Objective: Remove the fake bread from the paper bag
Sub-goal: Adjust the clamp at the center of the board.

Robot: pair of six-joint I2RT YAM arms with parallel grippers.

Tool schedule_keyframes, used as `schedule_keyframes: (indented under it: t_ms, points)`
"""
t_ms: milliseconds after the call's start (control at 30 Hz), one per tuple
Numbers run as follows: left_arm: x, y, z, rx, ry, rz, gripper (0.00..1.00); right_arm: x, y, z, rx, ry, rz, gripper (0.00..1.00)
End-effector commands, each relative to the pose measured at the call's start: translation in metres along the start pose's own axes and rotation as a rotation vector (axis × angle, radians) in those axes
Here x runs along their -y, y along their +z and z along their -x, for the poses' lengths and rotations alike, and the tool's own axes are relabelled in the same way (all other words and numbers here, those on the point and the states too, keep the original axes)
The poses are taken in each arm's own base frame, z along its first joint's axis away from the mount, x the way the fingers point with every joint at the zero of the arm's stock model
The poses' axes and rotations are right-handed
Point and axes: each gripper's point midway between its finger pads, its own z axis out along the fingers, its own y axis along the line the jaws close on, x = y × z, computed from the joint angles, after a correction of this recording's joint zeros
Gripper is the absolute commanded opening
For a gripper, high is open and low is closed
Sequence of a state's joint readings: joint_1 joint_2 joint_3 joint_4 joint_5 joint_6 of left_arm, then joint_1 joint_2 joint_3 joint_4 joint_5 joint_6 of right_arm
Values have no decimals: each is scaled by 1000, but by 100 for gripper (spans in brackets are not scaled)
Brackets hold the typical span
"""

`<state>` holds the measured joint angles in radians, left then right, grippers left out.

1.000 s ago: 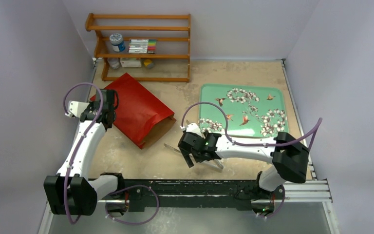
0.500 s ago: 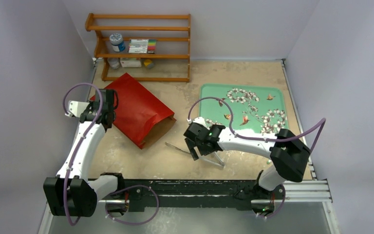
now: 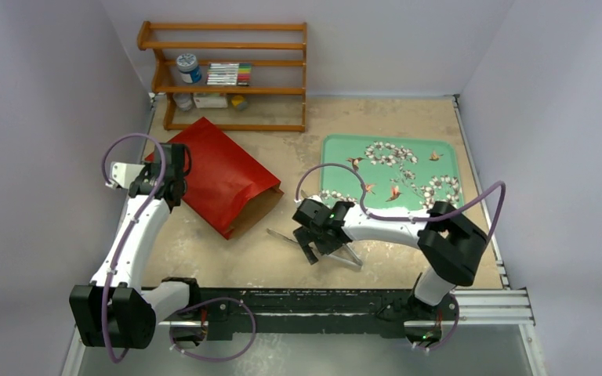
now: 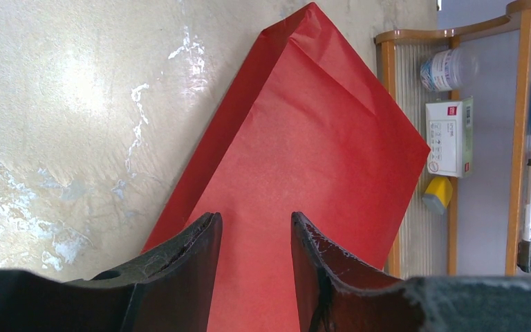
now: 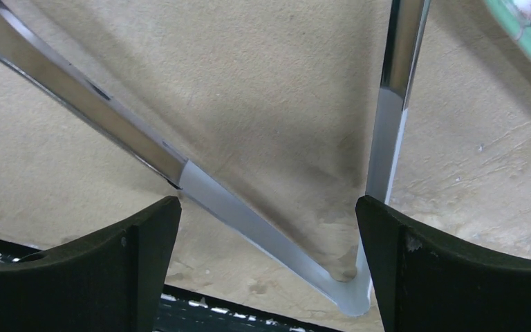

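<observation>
Nudged slightly since a moment ago, the right hand (image 5: 266,207) hangs wide open astride shiny metal tongs (image 5: 110,111) on the surface (image 3: 227,258), probably closing on them next, while the left hand (image 4: 252,228), grip unclear, rests at the sideways glossy red paper bag (image 4: 304,138), bread unseen, presumably inside.

The left arm (image 3: 129,235) and right arm (image 3: 384,227) are wearing white shells between bulky black joint housings. A thin purple cable (image 3: 132,135) is looping off each arm. A small green light (image 3: 331,211) is glowing on the right wrist. The left gripper (image 4: 254,220) and right gripper (image 5: 268,202) are showing matte black fingers, the left pair scuffed pale along their edges.
</observation>
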<state>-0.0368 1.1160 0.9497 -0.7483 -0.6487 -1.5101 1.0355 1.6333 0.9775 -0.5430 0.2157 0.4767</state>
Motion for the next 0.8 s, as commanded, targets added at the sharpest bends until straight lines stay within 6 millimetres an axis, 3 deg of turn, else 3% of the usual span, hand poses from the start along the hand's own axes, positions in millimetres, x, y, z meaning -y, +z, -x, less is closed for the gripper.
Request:
schedule_keyframes:
  t_ms: [0,267,333,533,767]
  points:
    - [16,-9,12,30,-51,-52,42,8,-4,6,15,7,-9,100]
    - [18,-4,8,33,-42,-37,42,10,-30,30,106,17,-8,100]
    - [20,-3,4,27,-43,-38,41,9,-33,25,82,28,-1,100]
    - [25,-2,0,27,-35,-44,41,15,-18,14,9,16,-45,100]
    - [26,-1,0,31,-24,-47,41,27,-18,27,20,49,-58,100]
